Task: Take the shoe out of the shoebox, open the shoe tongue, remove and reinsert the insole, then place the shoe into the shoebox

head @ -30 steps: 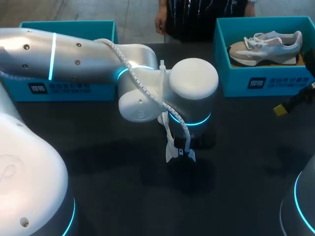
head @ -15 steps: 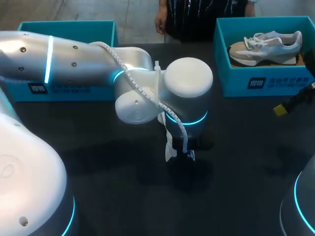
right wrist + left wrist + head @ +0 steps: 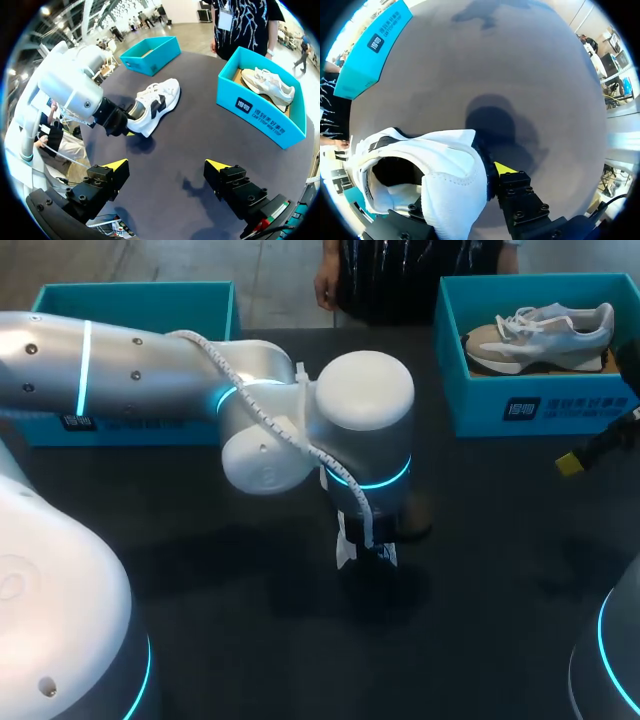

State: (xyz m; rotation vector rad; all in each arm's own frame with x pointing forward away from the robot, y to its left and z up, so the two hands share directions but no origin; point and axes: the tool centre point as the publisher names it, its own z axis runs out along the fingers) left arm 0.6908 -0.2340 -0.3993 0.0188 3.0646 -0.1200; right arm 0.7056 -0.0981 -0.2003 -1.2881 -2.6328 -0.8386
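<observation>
Shifted slightly leftward since earlier: left arm (image 3: 150,370) | left gripper (image 3: 125,127) clamped on heel of white sneaker (image 3: 156,102), toe ahead of fingers, sole on table (image 3: 190,135) | right gripper (image 3: 166,167) wide open, empty | risk: sole drag pulling heel free.

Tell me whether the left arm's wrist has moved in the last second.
Yes. The left arm's wrist, its gripper now closed on the white shoe, has slid toward the empty shoebox, away from the other shoebox.
</observation>
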